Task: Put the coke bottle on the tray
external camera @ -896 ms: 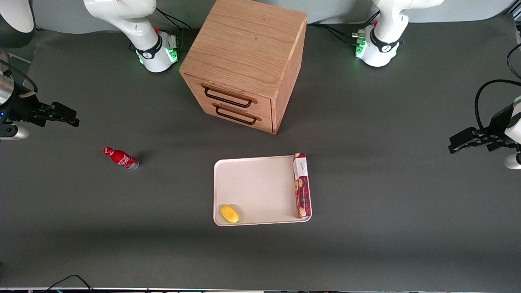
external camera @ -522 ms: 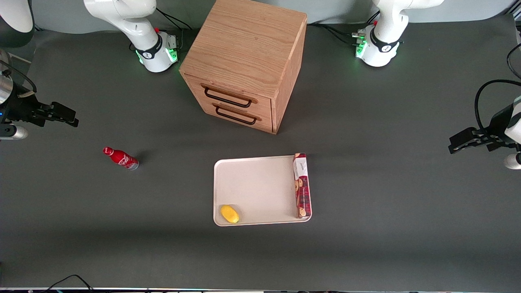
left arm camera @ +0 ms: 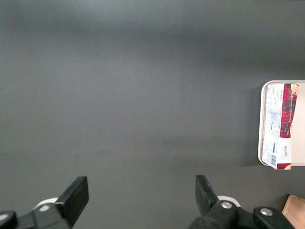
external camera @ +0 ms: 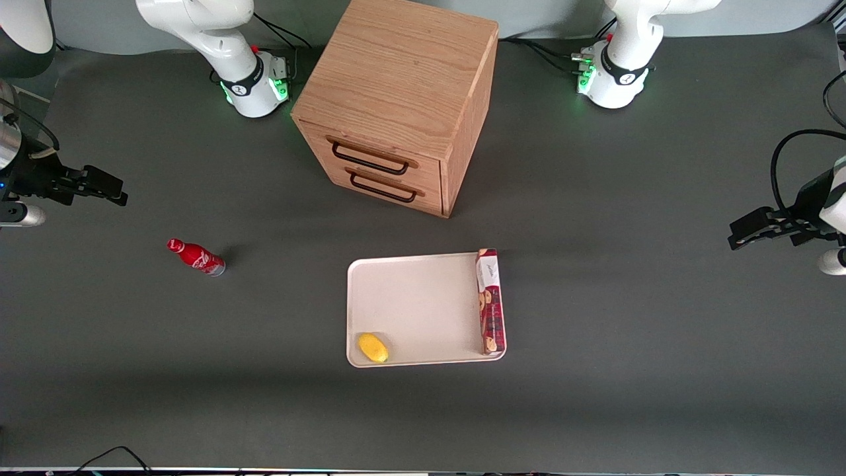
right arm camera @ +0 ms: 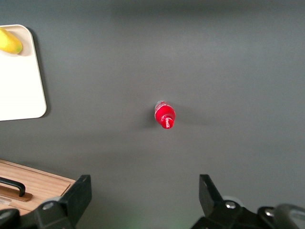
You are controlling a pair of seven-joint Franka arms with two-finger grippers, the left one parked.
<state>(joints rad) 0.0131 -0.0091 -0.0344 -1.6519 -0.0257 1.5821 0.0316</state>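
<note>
The coke bottle (external camera: 196, 257), small and red with a red cap, appears to stand upright on the dark table, well off the tray toward the working arm's end. In the right wrist view the coke bottle (right arm camera: 165, 116) shows from above, cap up. The cream-white tray (external camera: 423, 307) lies in front of the drawer cabinet; the tray (right arm camera: 19, 81) also shows in the right wrist view. My right gripper (external camera: 121, 194) hangs open and holds nothing, apart from the bottle, farther from the front camera and nearer the table's end. Between the fingers of the gripper (right arm camera: 143, 183) is only bare table.
A yellow lemon (external camera: 373, 348) lies in the tray's corner nearest the front camera. A long red cookie box (external camera: 490, 301) lies along the tray's edge toward the parked arm. The wooden drawer cabinet (external camera: 396, 99), both drawers shut, stands farther from the front camera than the tray.
My right gripper has stayed in place. The bottle, tray, lemon and box have stayed put.
</note>
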